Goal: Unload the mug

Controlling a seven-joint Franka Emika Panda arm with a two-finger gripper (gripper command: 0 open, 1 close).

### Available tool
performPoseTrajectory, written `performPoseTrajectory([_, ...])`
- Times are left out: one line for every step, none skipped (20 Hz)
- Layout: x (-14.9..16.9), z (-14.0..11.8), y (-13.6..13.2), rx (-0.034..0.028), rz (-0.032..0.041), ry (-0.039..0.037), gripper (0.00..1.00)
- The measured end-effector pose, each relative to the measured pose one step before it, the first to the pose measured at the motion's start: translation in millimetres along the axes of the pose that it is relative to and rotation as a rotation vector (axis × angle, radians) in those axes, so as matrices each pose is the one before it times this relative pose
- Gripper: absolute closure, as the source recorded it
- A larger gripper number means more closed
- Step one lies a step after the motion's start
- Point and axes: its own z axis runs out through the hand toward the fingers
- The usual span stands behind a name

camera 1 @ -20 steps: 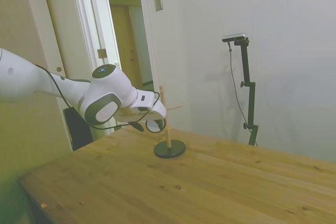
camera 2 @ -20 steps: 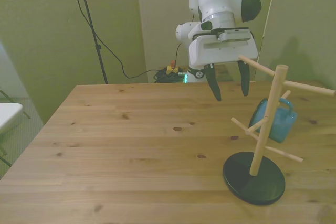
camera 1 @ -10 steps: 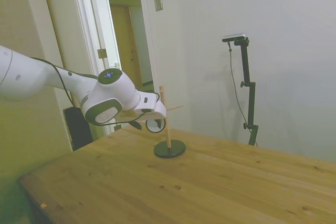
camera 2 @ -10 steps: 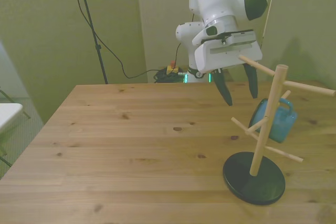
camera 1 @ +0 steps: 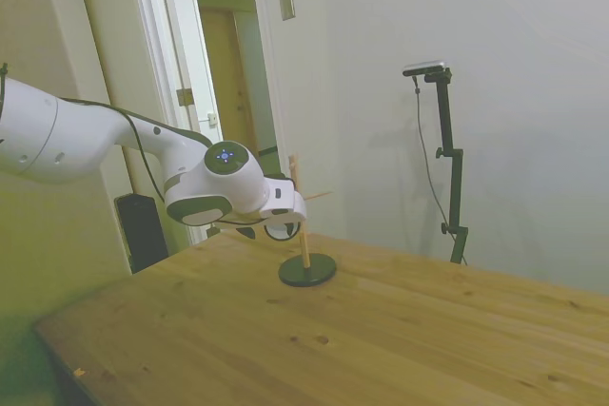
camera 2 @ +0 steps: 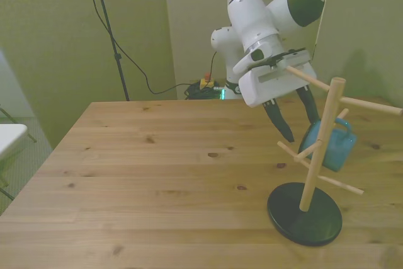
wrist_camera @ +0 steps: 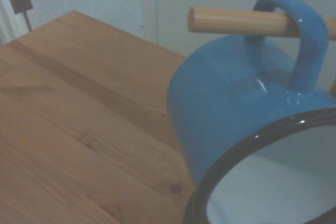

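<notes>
blue mug with dark rim, black-based wooden stand

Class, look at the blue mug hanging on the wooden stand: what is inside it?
The wrist view shows only a whitish inner wall inside the mug, with nothing seen in it. The picture's edge cuts off its bottom, so that stays unseen.

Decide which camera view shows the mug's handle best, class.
The wrist view: the mug fills it, handle looped over a wooden peg. The front view shows it small behind the stand; the side view barely shows it.
</notes>
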Motion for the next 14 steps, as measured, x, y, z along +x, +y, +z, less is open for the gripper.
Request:
performPoseTrajectory([-0.57,2.58,0.85,0.01499,-0.01428,-0.00439,0.0])
performPoseTrajectory([-0.61,2.35,0.44,0.01738,-0.01638,-0.00343,0.0])
performPoseTrajectory([-0.51,2.2,0.28,0.01817,-0.02021,-0.00119,0.0])
performPoseTrajectory([-0.17,1.91,0.61,0.01577,-0.02026,0.00251,0.0])
performPoseTrajectory([0.1,1.99,0.72,0.01749,-0.02001,0.0048,0.0])
performPoseTrajectory([0.25,1.72,0.94,0.01738,-0.02117,0.00932,0.0])
performPoseTrajectory([0.24,1.87,1.18,0.0163,-0.01882,0.0113,0.0])
performPoseTrajectory([0.29,1.73,1.0,0.01779,-0.01798,0.01169,0.0])
performPoseTrajectory([0.4,1.99,1.15,0.01531,-0.01594,0.01049,0.0])
performPoseTrajectory([0.05,2.21,0.81,0.01632,-0.01358,0.00476,0.0])
performPoseTrajectory([-0.41,2.65,0.96,0.01152,-0.01111,-0.00018,0.0])
performPoseTrajectory([-0.93,2.52,1.0,0.00737,-0.00772,-0.00248,0.0])
performPoseTrajectory([-1.18,2.42,0.9,0.00428,-0.00758,-0.00441,0.0])
performPoseTrajectory([-1.0,2.05,0.24,0.00635,-0.00528,-0.00541,0.0])
